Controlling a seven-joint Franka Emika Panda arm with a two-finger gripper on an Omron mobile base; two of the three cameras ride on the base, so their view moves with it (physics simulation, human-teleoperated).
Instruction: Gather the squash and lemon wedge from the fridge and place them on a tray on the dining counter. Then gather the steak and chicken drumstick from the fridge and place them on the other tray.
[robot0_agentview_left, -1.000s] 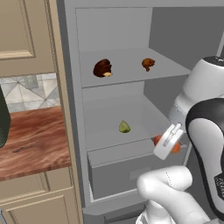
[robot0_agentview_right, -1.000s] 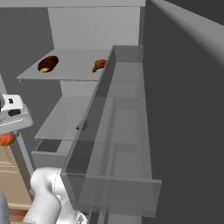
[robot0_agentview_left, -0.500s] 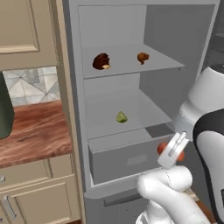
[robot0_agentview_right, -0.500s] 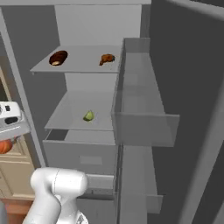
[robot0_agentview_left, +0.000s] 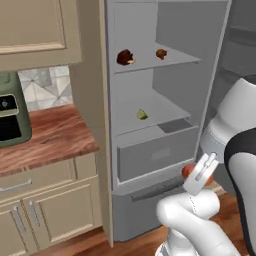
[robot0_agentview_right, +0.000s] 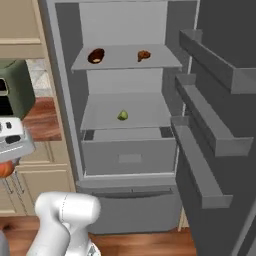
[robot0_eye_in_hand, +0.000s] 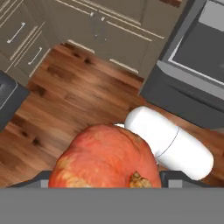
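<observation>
Squash (robot0_eye_in_hand: 105, 153), round and orange-red, sits clamped between the two tips of the claw (robot0_eye_in_hand: 107, 177), which stand wide apart around it. The hand looks down at the wood floor (robot0_eye_in_hand: 65, 100), low in front of the open fridge (robot0_agentview_left: 180, 85) and level with its bottom drawer. The next move is most likely the carry to the blue tray, and it turns on where that tray lies from the claw; that cannot be told from here.

Lemon wedge (robot0_agentview_left: 142, 114) lies alone on the middle shelf, above the claw and further into the fridge, a little left of the shelf's centre in the right base view. Steak (robot0_agentview_left: 124, 57) and drumstick (robot0_agentview_left: 161, 53) rest well apart on the shelf above it.
</observation>
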